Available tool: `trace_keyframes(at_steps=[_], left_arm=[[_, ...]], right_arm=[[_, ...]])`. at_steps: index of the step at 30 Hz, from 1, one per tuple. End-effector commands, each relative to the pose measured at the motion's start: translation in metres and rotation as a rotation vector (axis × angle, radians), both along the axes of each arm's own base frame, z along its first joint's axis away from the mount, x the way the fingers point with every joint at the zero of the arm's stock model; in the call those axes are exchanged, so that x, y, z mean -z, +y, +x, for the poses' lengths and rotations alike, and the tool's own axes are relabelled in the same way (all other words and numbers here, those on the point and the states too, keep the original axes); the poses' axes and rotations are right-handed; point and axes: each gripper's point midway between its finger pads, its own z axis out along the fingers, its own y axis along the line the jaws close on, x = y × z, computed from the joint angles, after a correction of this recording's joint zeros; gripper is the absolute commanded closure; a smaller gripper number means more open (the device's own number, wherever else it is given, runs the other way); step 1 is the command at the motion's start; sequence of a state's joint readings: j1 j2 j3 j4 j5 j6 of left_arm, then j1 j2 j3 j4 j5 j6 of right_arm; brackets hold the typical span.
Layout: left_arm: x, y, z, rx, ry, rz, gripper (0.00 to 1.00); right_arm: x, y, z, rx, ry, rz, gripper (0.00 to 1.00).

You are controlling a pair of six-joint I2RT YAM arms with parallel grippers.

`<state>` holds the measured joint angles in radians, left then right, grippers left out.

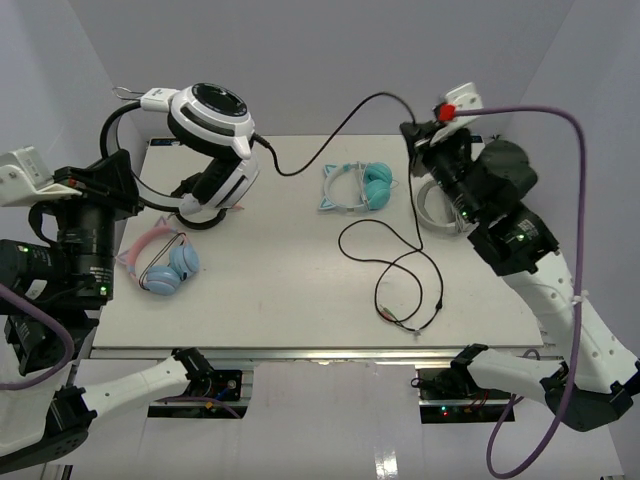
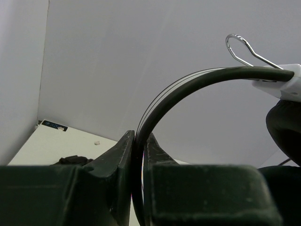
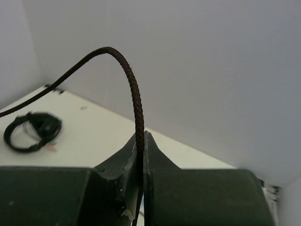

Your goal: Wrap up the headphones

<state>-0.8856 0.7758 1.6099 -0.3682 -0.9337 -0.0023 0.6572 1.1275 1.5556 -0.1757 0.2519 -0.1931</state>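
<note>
Left pincer [image 2: 139, 141] clamps headphones [image 2: 202, 77] by headband.

A: Where are the headphones [image 1: 212, 135]?
B: Raised above the far left corner of the table [image 1: 290, 310]. The left gripper [image 1: 118, 160], at the left edge, clamps the headband.
A: And the cable [image 1: 341, 238]?
B: It runs along the far edge to the right gripper [image 1: 413, 130], which pinches it. Then it drops and lies in loops toward the near right corner.
A: What else is on the table?
B: A cat-ear headset [image 1: 165, 262] near the left edge, and a second cat-ear headset [image 1: 358, 186] near the far edge, left of the right gripper.
</note>
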Motion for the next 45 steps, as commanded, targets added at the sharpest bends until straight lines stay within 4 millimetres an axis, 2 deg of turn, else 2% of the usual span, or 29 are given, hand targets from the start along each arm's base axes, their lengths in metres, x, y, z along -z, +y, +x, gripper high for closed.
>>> trace_keyframes(at_steps=[1,2,4,7,8,9,10,13,16,19,22,24,26,28,31,36,40,43,45], left_arm=[[0.005,-0.016,0.006,0.054,0.0,-0.051,1.0],[0.008,-0.017,0.007,0.053,0.007,-0.05,1.0],[0.013,-0.015,0.008,0.037,0.024,-0.046,1.0],[0.015,-0.006,0.007,-0.009,0.042,-0.04,1.0],[0.016,-0.001,0.006,-0.029,0.05,-0.039,1.0],[0.015,0.002,0.004,-0.036,0.049,-0.044,1.0],[0.013,0.005,0.003,-0.039,0.046,-0.049,1.0],[0.009,0.014,-0.004,-0.043,0.033,-0.072,1.0],[0.01,0.014,-0.004,-0.044,0.044,-0.06,1.0],[0.022,-0.003,0.002,0.004,0.066,-0.011,1.0],[0.042,-0.027,0.013,0.061,0.103,0.05,1.0],[0.057,-0.042,0.02,0.095,0.136,0.077,1.0],[0.072,-0.062,0.027,0.15,0.175,0.104,1.0],[0.087,-0.08,0.031,0.21,0.21,0.134,1.0],[0.113,-0.108,0.034,0.308,0.274,0.147,1.0],[0.149,-0.142,0.037,0.42,0.389,0.207,1.0],[0.161,-0.152,0.046,0.413,0.449,0.243,1.0],[0.166,-0.159,0.05,0.417,0.472,0.247,1.0],[0.169,-0.162,0.05,0.43,0.479,0.248,1.0]], right_arm=[[0.105,0.058,0.004,-0.233,0.22,-0.052,0.9],[0.122,0.064,0.004,-0.252,0.265,-0.061,0.85],[0.147,0.063,0.005,-0.234,0.351,-0.068,0.62],[0.164,0.039,0.008,-0.097,0.431,-0.046,0.42],[0.17,0.025,0.008,-0.029,0.453,-0.045,0.35],[0.175,0.011,0.006,0.038,0.465,-0.035,0.33],[0.18,-0.004,0.004,0.106,0.474,-0.022,0.32],[0.192,-0.028,-0.007,0.18,0.494,0.028,0.32],[0.197,-0.03,-0.015,0.164,0.499,0.035,0.4],[0.2,-0.011,-0.021,0.047,0.512,0.004,0.42],[0.201,0.02,-0.037,-0.166,0.498,-0.03,0.4],[0.206,0.025,-0.044,-0.221,0.479,-0.042,0.37],[0.188,0.037,-0.061,-0.347,0.391,-0.014,0.33],[0.181,0.044,-0.079,-0.449,0.321,0.013,0.28],[0.177,0.048,-0.096,-0.537,0.252,0.056,0.26],[0.195,0.051,-0.109,-0.594,0.259,0.053,0.22],[0.2,0.05,-0.118,-0.623,0.25,0.045,0.22],[0.207,0.047,-0.122,-0.627,0.235,0.029,0.17],[0.204,0.045,-0.124,-0.625,0.218,0.04,0.15]])
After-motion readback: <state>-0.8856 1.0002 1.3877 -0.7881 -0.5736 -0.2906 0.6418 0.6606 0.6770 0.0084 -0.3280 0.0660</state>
